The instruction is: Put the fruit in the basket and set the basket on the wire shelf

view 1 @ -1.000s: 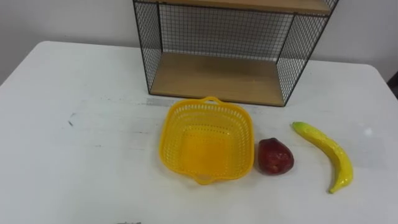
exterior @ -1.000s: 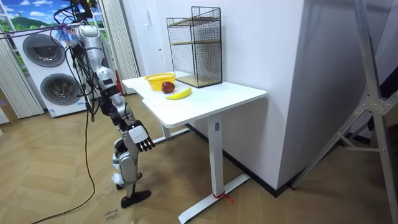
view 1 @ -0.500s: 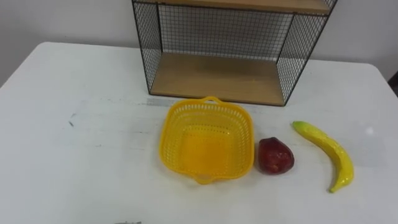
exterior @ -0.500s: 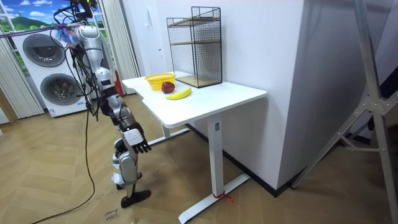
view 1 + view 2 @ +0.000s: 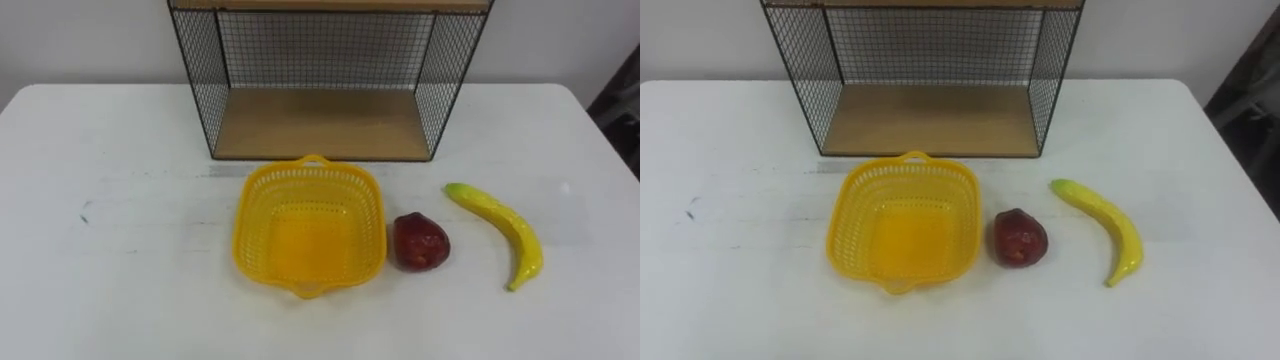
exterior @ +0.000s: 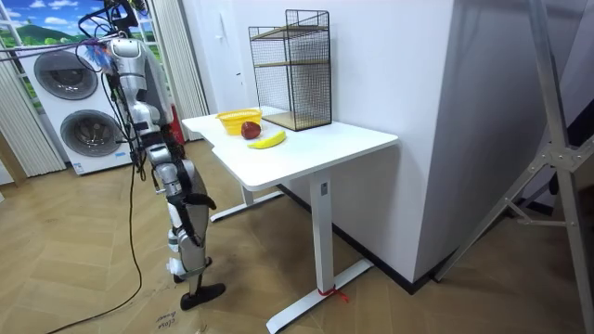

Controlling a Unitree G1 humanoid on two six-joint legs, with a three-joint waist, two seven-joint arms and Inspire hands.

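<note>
An empty yellow basket point(image 5: 310, 235) sits on the white table point(image 5: 120, 260), just in front of the wire shelf point(image 5: 318, 120) with its wooden bottom board. Right of the basket lies a dark red fruit point(image 5: 419, 241), close to the rim. Farther right lies a yellow banana point(image 5: 497, 232). In the room view I stand at the table's end on the room view's left, facing the basket point(image 6: 238, 117). My right hand point(image 6: 195, 201) hangs low beside my body, well below the tabletop.
The shelf stands at the table's back edge against a white wall. Washing machines point(image 6: 79, 107) stand behind me across the wooden floor.
My right arm has pulled back from reaching forward to hanging at my side. The eye view has shifted, so the camera moved. Basket and fruit lie where they were.
</note>
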